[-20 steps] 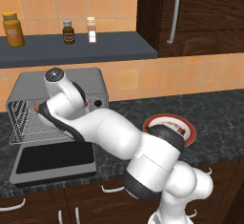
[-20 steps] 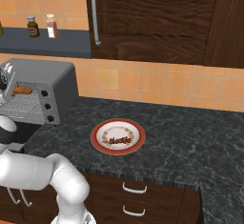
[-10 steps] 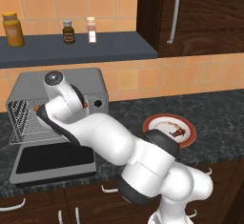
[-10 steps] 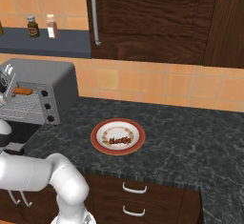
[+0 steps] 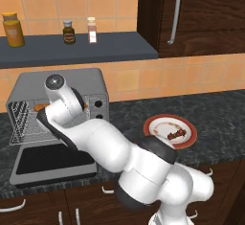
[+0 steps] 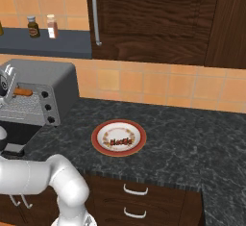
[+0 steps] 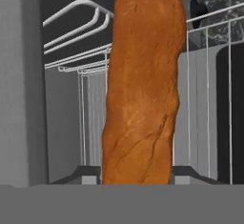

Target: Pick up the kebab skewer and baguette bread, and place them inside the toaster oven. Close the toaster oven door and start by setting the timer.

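Looking along the hand, I see the baguette bread (image 7: 143,85) running lengthwise up the middle, over the wire rack (image 7: 76,58) inside the toaster oven (image 5: 91,83); the fingers (image 7: 183,173) sit just either side of the loaf's near end, narrowly parted and closed on it as far as I can tell. From the left base view the white arm (image 5: 110,147) reaches into the oven's open front, hand at the cavity, and a bit of tan-orange loaf shows above the rack. Toaster oven door (image 5: 50,164) is dropped down flat on the dark counter (image 6: 192,138), glass facing up. From the right base view the baguette is held above the rack inside the oven. Kebab skewer (image 6: 120,141) lies on the red-rimmed plate (image 6: 102,147), well to the right of the oven. Three bottles on the shelf (image 5: 95,47) above the oven
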